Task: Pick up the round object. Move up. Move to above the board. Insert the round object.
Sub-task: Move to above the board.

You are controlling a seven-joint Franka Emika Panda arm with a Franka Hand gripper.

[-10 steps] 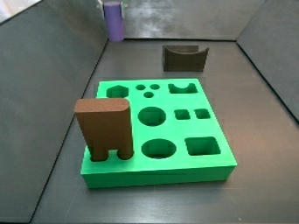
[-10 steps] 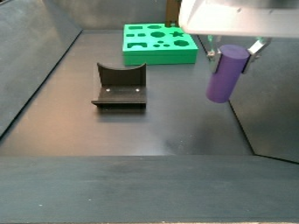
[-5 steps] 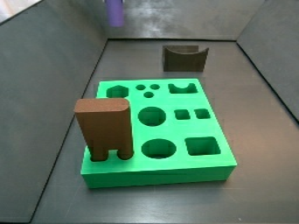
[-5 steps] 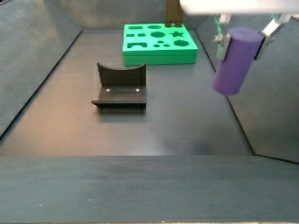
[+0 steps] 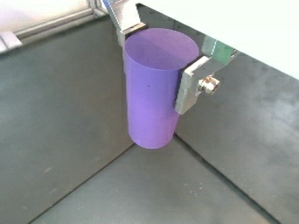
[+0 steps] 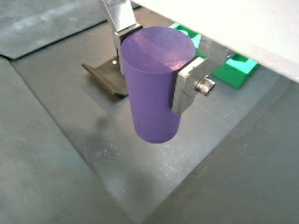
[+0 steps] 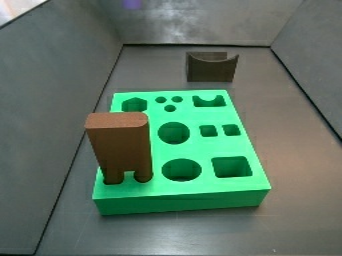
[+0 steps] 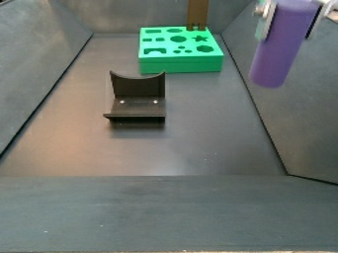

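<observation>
My gripper is shut on the round object, a matte purple cylinder held upright by its upper end between the silver fingers. Both wrist views show this grip. In a side view the gripper holds the peg high above the dark floor, to the right of the green board and nearer the camera. In a side view only the peg's lower tip shows at the top edge, far behind the board.
A brown arch-shaped block stands on the board's near left corner. A dark brown notched block sits on the floor behind the board and also shows in a side view. Grey walls enclose the floor.
My gripper has risen with the purple peg in it. The peg has climbed almost out of a side view. The board and blocks have not moved.
</observation>
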